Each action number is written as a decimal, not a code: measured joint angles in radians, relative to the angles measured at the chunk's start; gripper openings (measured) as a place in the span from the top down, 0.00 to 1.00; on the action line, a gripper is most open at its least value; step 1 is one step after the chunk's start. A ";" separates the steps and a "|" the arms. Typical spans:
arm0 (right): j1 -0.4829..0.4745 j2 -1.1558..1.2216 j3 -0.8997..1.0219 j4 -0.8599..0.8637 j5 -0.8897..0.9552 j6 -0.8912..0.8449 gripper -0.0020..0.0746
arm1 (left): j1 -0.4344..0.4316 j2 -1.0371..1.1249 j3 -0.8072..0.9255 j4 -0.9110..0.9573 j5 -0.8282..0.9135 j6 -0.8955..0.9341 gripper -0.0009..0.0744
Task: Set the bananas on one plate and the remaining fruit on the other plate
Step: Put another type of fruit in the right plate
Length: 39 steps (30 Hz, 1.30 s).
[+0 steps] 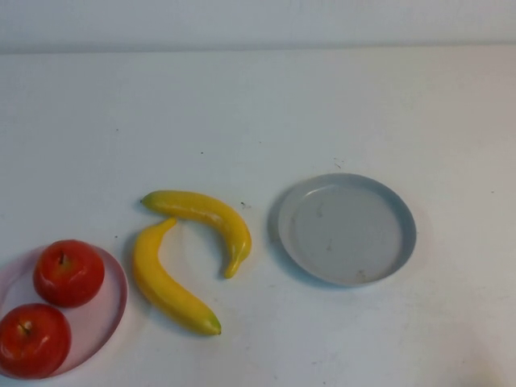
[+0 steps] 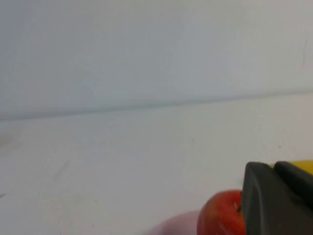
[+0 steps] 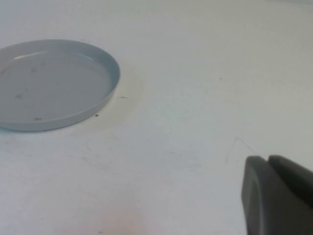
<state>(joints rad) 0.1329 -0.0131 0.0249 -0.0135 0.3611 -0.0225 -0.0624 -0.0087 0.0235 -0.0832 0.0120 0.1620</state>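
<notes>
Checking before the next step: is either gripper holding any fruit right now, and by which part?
Nothing is held. The left gripper is shut beside a shiny red apple; the right gripper is shut over bare table.

— What's sitting where?
— Two apples (image 1: 68,272) are resting on the pink plate (image 1: 109,318); two bananas (image 1: 205,219) are lying beside it, seemingly touching; the grey-blue plate (image 1: 347,230) is sitting apart.
</notes>
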 joint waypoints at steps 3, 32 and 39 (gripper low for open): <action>0.000 0.000 0.000 0.000 0.000 0.000 1.00 | -0.001 -0.002 0.000 0.072 0.095 -0.047 0.98; 0.000 0.000 0.000 0.000 0.000 0.000 1.00 | 0.002 -0.002 0.001 0.083 0.363 -0.107 0.98; 0.000 0.000 0.000 0.000 -0.017 0.000 1.00 | 0.002 -0.002 0.001 0.083 0.363 -0.107 0.98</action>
<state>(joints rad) 0.1329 -0.0131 0.0249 -0.0135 0.3445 -0.0225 -0.0602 -0.0108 0.0249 0.0000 0.3751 0.0548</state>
